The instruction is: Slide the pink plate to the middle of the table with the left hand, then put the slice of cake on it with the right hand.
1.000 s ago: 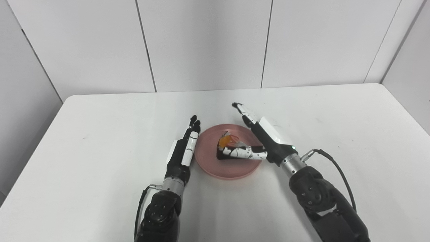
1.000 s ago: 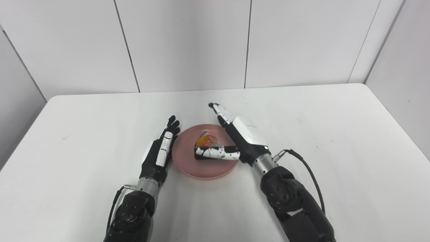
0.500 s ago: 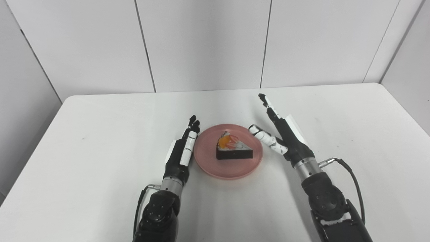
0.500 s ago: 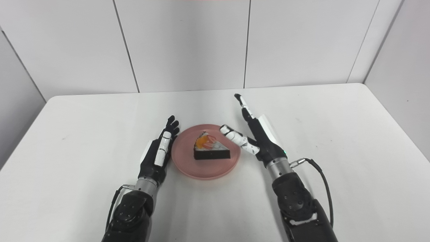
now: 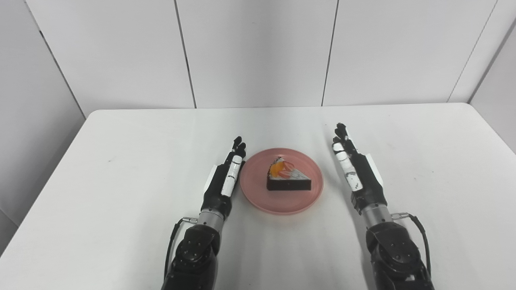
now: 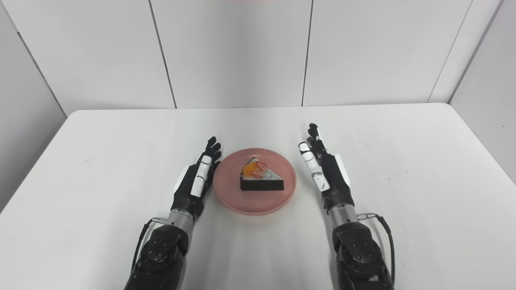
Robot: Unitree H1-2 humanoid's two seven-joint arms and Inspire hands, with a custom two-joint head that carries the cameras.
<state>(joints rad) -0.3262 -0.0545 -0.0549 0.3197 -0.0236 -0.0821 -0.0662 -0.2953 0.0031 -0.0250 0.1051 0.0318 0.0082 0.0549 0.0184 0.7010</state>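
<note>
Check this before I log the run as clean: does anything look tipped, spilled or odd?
Nothing stands out. The dark slice of cake sits upright on the round pink plate, topping intact, with the left hand and right hand open beside it.

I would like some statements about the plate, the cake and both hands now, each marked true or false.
1. The slice of cake lies on the pink plate. True.
2. The right hand holds the cake. False: it is open, to the right of the plate, apart from it.
3. The left hand is beside the plate's left rim, holding nothing. True.
4. The plate stands at the table's far left corner. False: it is near the middle.
5. The cake has fruit on top. True.
</note>
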